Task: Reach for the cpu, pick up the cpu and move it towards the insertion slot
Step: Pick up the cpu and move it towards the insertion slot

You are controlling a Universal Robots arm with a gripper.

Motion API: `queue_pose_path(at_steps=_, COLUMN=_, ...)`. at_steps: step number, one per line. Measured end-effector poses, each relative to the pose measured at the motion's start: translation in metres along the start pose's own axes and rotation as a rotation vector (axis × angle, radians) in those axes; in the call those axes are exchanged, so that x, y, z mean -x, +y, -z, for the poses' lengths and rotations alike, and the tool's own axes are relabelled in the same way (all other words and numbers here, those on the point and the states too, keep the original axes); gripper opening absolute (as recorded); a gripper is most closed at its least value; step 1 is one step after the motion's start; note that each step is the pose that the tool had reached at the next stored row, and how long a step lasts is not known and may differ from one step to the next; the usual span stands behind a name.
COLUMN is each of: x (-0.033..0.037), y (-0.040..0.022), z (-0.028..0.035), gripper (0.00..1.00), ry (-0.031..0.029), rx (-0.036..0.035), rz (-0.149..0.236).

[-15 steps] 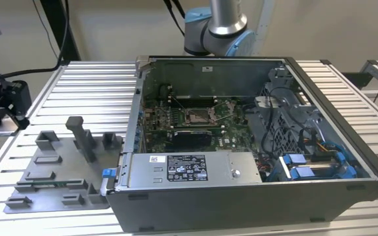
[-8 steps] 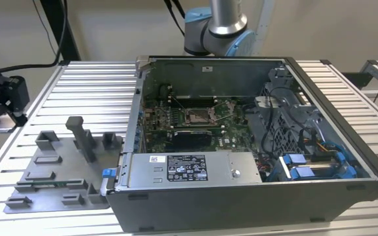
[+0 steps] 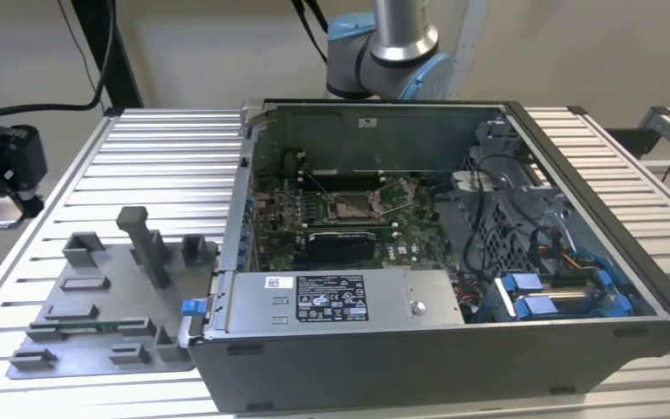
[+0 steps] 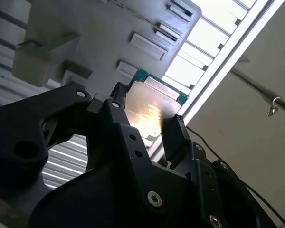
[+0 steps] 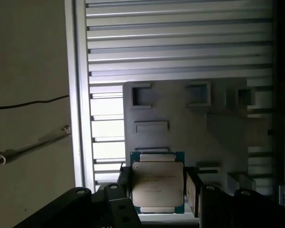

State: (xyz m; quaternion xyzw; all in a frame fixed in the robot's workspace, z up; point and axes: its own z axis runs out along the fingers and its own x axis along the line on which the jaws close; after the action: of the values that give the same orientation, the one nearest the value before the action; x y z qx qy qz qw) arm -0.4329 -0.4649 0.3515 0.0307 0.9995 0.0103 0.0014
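The cpu (image 5: 157, 187) is a flat square chip with a pale silver face and a green rim. It sits between the black fingers (image 5: 192, 187) of my gripper (image 5: 156, 192), which is shut on its two sides. In the second wrist view the cpu (image 4: 149, 107) catches the light between the same fingers (image 4: 173, 133) of the gripper (image 4: 145, 121). It hangs above the grey fixture plate (image 5: 180, 128), near the table's edge. The insertion slot (image 3: 352, 207), a silver-framed socket with a dark centre, lies on the green motherboard inside the open computer case (image 3: 428, 349).
The grey fixture plate (image 3: 102, 323) carries several upright blocks and lies at the exterior view's left, beside the case wall. Black hardware with a cable (image 3: 3, 157) hangs over the table's left edge. Cables and blue drive bays (image 3: 544, 292) fill the case's right side.
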Motion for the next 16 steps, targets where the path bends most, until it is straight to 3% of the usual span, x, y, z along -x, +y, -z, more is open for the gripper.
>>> queue_pose_path(at_steps=16, x=0.0000, y=0.0005, z=0.0222, gripper=0.00, ry=-0.0002, rx=-0.0026, rz=0.000)
